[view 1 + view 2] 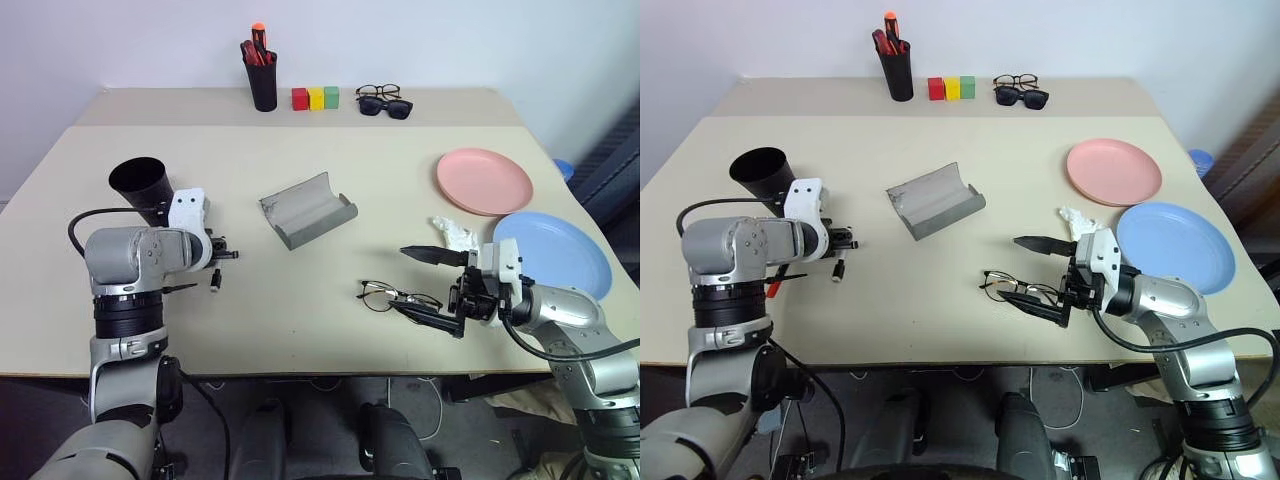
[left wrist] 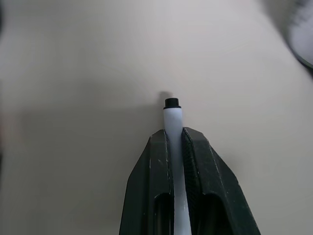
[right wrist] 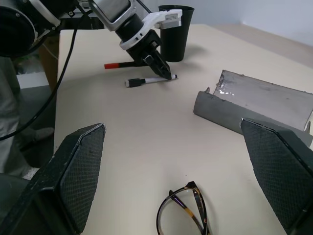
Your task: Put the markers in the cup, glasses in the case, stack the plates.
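Left hand (image 3: 164,73), at left of the head view, is clenched on the slim white marker (image 3: 146,81), its black tip against the matte beige surface (image 1: 300,320). Red marker (image 3: 117,64) lies just beside it, near the tapered black cup (image 1: 140,185). Right hand (image 1: 432,284) is spread wide, released, over the wire-rimmed glasses (image 1: 385,294) at lower centre. Grey half-round case (image 1: 308,210) lies open at centre.

No writing, label, brand mark or number can be read anywhere on the worktop or on the things lying on it.
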Controlling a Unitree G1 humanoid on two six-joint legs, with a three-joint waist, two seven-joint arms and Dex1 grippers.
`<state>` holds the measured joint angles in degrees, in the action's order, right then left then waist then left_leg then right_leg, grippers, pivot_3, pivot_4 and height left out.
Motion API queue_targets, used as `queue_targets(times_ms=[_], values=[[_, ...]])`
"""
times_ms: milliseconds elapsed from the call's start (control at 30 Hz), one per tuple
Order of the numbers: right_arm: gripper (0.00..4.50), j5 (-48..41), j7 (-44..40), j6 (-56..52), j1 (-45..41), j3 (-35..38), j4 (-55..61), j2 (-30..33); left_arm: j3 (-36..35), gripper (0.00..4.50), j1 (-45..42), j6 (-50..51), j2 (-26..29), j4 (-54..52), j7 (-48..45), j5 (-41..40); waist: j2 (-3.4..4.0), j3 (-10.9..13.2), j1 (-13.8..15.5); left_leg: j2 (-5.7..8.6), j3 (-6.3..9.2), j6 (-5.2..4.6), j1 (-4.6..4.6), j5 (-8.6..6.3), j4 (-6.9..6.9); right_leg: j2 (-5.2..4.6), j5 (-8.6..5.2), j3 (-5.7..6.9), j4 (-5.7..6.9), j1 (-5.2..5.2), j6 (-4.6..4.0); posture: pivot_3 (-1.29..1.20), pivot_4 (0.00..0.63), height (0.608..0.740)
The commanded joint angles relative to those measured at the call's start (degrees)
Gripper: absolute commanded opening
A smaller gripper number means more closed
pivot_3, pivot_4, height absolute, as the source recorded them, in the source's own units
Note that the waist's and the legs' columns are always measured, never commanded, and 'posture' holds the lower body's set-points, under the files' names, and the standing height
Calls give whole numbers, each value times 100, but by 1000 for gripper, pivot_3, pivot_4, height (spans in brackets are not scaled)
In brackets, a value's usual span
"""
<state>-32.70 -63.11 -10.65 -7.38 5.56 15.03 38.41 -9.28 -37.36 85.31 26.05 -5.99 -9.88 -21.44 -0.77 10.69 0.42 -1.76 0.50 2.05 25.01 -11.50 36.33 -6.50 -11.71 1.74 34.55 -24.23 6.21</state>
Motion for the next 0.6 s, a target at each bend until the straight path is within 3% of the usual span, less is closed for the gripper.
queue_targets(times_ms=[33, 100, 200, 300, 600], values=[[4500, 5, 12, 125, -156, 80, -67, -58, 709, 52, 327, -694, 488, -1444, -803, -336, -5, 3, -1, -1, 0, 4, 0, 2, -4, 0, -4, 0, 1, -4, -8, 0, 150, 740], [4500, 29, 22, 149, -301, 50, -215, -108, 922, 52, 644, -1726, 913, -2485, -1191, -197, -8, 6, 15, -2, 0, 10, 0, 6, -7, 0, -4, 0, 2, -7, -11, 0, 150, 740], [4500, 91, 16, 176, -495, -2, -381, -178, 637, 52, 875, -3511, 799, -3004, -1003, 315, -8, 6, 28, -3, -2, 12, 0, 6, -9, 0, -2, -2, -4, -9, -15, 0, 150, 740], [4500, 141, 9, 199, -708, -80, -537, -276, 427, 52, 736, -4872, 814, -2395, -531, 1090, -6, 3, 34, -2, -3, 11, -1, 7, -6, 0, -1, -2, -8, -3, -17, 0, 150, 740], [4500, 295, 134, 122, -1190, -289, -700, -486, -243, 52, -196, -6885, 772, 592, 1613, 2667, -8, 5, 30, -2, -6, 9, -4, 8, -9, 2, 12, -2, -5, -2, 10, 0, 150, 740]])
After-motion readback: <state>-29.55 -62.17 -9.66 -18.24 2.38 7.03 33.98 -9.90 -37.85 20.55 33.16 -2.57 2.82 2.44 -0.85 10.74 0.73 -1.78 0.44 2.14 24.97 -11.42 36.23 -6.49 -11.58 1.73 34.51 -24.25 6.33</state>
